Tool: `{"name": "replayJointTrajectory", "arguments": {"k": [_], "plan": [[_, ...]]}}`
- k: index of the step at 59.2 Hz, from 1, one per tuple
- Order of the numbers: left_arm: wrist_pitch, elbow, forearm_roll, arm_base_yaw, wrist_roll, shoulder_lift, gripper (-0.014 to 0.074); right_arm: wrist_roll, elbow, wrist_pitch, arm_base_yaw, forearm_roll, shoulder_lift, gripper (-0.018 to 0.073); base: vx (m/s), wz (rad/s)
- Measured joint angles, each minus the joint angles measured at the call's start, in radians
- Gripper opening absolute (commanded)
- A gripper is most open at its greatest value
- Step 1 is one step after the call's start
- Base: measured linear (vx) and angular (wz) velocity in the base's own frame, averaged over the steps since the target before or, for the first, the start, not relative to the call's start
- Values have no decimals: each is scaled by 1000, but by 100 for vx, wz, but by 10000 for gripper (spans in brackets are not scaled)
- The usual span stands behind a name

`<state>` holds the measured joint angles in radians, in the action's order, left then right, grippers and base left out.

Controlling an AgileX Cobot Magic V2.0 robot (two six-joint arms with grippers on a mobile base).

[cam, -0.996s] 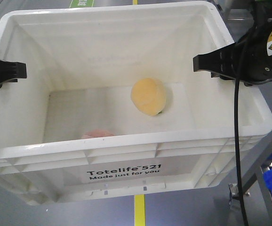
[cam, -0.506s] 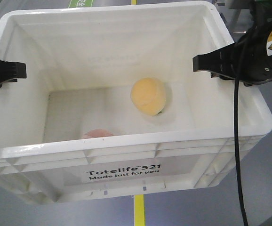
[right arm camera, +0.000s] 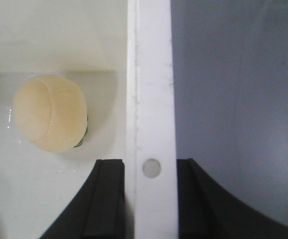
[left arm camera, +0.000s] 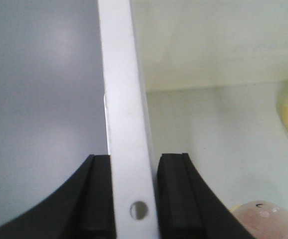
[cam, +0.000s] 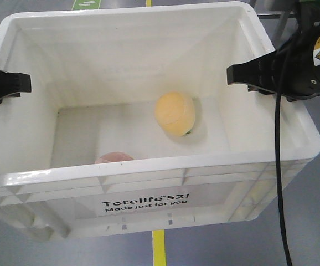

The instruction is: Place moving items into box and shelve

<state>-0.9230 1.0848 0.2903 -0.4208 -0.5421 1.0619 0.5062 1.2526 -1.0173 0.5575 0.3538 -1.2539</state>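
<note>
My left gripper [left arm camera: 134,196] pinches the left rim of the white box [cam: 149,165] in its jaws, one pad outside the wall and one inside. My right gripper [right arm camera: 150,199] pinches the right rim the same way. Inside, the orange-yellow ball [cam: 175,113] rests on the box bottom toward the far right. The pinkish-brown item [cam: 114,157] lies by the near wall, partly hidden behind the rim. The grey floor [cam: 232,244] with a yellow line [cam: 158,249] shows below the box.
</note>
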Motion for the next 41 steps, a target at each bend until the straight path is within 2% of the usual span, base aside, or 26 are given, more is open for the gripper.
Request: {"name": "replayJointTrajectory", "arguments": {"k": [41], "plan": [[0,0,-1,0,0,0,148,0,0,0,0,0,0,57,41,-4]]}}
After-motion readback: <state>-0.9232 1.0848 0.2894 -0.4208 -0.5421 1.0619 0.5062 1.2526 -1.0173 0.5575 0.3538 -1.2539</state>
